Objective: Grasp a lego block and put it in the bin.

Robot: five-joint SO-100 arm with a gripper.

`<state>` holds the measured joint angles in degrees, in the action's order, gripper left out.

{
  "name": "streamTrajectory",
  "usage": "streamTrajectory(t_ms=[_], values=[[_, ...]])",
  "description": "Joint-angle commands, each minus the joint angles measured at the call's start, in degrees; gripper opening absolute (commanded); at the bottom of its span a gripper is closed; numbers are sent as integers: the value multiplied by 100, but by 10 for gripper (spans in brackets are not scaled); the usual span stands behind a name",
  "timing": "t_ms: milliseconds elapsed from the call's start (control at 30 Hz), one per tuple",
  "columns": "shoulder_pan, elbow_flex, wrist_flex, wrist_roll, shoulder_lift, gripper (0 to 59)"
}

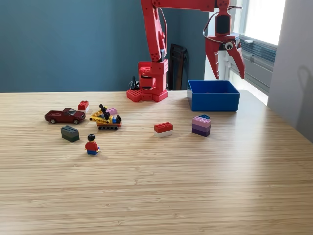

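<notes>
My red gripper [228, 77] hangs above the blue bin [213, 95] at the exterior view's right, its jaws spread wide with nothing between them. The bin's inside is hidden by its near wall. On the table lie a red-and-white lego block [163, 129], a purple-and-pink stack of blocks [201, 125], a dark green block [70, 133] and a small red block [83, 105].
A dark red toy car [64, 116], a yellow tracked toy vehicle [105, 118] and a small figure in red [91, 145] stand at the exterior view's left. The arm's red base [148, 85] sits at the table's back edge.
</notes>
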<state>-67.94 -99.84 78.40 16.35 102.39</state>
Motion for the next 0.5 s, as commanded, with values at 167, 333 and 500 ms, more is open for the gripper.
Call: streamTrajectory(t_ms=[167,333,500], values=[[1705,26,0,193,176,6],[2804,-70,0,123,176,1],[3463,-211,0,0,176,1]])
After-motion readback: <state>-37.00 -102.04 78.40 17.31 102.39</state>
